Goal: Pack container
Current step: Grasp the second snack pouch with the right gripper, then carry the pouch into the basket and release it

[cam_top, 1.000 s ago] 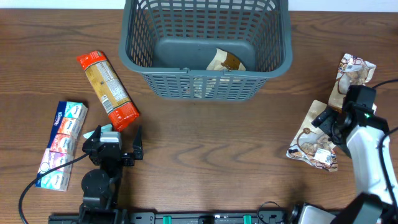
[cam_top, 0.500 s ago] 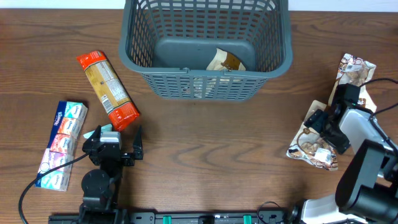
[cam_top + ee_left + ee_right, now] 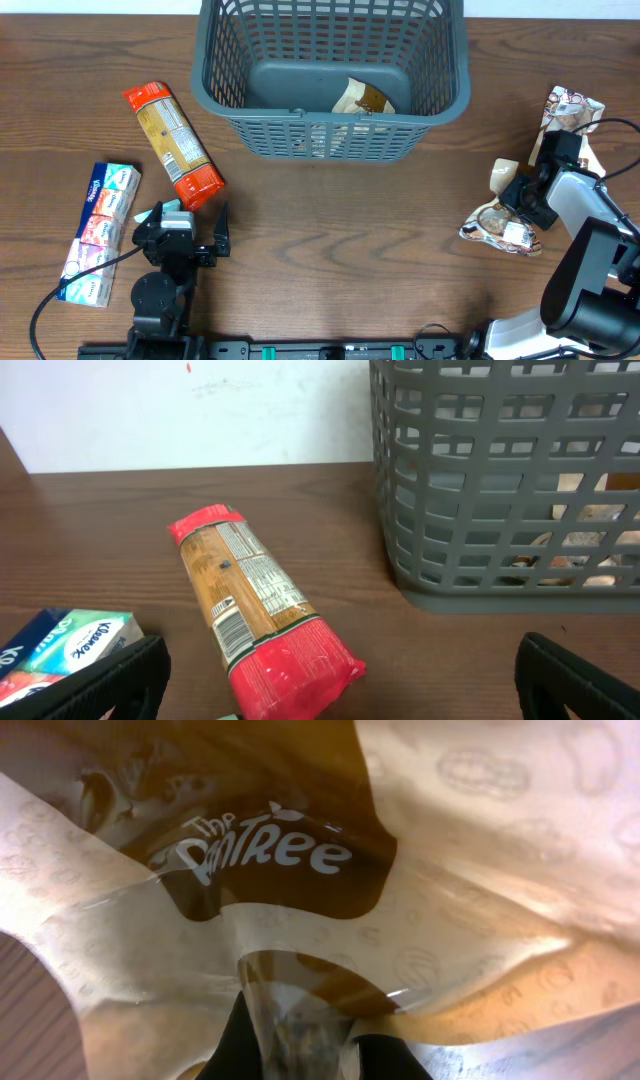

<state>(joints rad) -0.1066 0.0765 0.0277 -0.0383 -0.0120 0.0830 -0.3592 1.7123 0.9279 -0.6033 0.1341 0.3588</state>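
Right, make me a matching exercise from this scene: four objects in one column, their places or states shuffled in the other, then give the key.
Things:
1. container
2. orange-and-red packet
3. tissue pack
4. cream-and-brown pouch

Places or states:
A. lying at the far left of the overhead view
B. pinched in the right fingers
C. far centre, with a brown packet inside
D. lying diagonally just left of the basket

Pairs: 1-C, 2-D, 3-A, 4-B
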